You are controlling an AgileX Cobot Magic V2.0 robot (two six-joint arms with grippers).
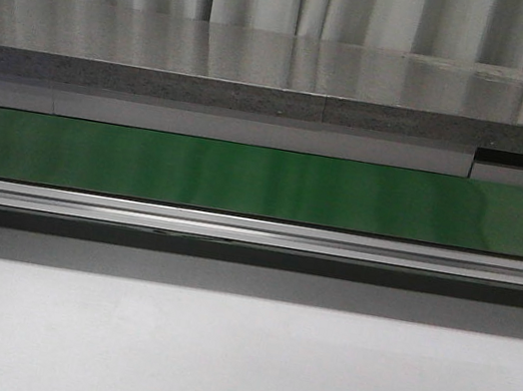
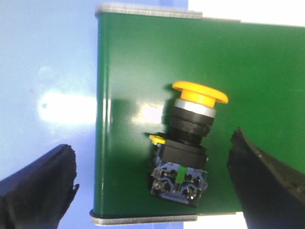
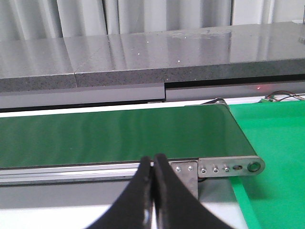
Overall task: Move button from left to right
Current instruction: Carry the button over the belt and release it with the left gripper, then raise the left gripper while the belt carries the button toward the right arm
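The button point(image 2: 188, 138), with a yellow-orange mushroom cap and a black body with a green mark, lies on its side on the green conveyor belt point(image 2: 138, 71) near the belt's end. My left gripper point(image 2: 152, 186) hovers over it, wide open, with one black finger point(image 2: 35, 191) off the belt and the other finger point(image 2: 267, 181) beside the button, neither touching it. My right gripper point(image 3: 153, 164) is shut and empty in front of the belt's other end point(image 3: 143, 129). No gripper and no button show in the front view.
The green belt point(image 1: 264, 181) runs across the front view with a metal rail point(image 1: 255, 233) along its near side. A grey stone ledge point(image 1: 258, 99) lies behind it. A bright green mat point(image 3: 276, 143) lies past the belt's roller end point(image 3: 228, 168).
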